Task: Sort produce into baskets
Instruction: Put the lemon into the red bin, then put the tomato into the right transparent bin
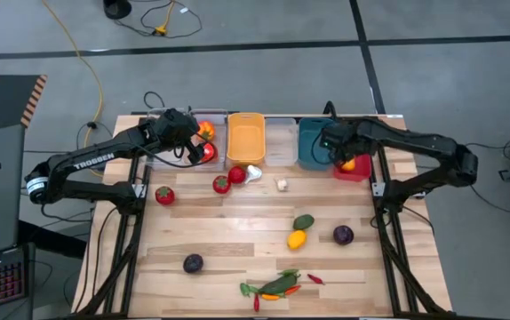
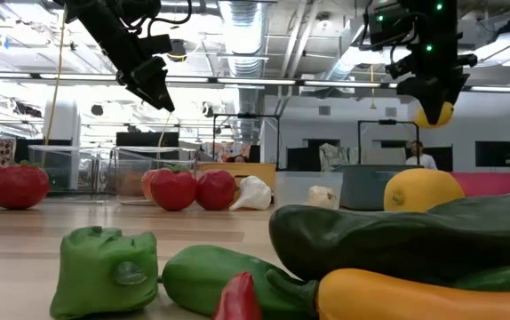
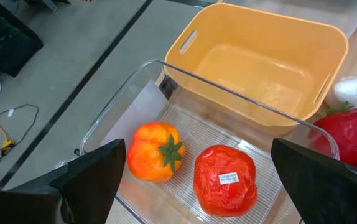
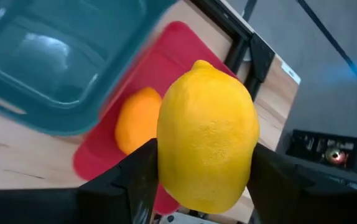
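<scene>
My left gripper (image 1: 193, 138) hangs open and empty above the far-left clear basket (image 3: 122, 115), which holds an orange-red tomato (image 3: 155, 151) and a red tomato (image 3: 225, 179). Its fingers stand wide apart over the basket in the left wrist view (image 3: 197, 152). My right gripper (image 2: 433, 93) is shut on a yellow lemon (image 4: 206, 134), held up over the red basket (image 4: 166, 78) at the row's right end. An orange citrus (image 4: 138, 118) lies in that red basket. The teal basket (image 4: 54, 56) stands beside it. My right gripper pinches the lemon between its two fingers (image 4: 138, 174), one on each of its long sides (image 4: 166, 155). The fingers point down from above. The lemon hangs below the gripper (image 2: 434, 114), lifted clear of the red basket, one pointed end toward the basket.
An orange-yellow basket (image 1: 245, 138) and a second clear basket (image 1: 281, 142) stand in the row. On the table lie red tomatoes (image 1: 222, 184), garlic (image 1: 253, 173), purple balls (image 1: 343, 235), a yellow fruit (image 1: 297, 238), and green pieces with chilies (image 1: 277, 284) near the front edge.
</scene>
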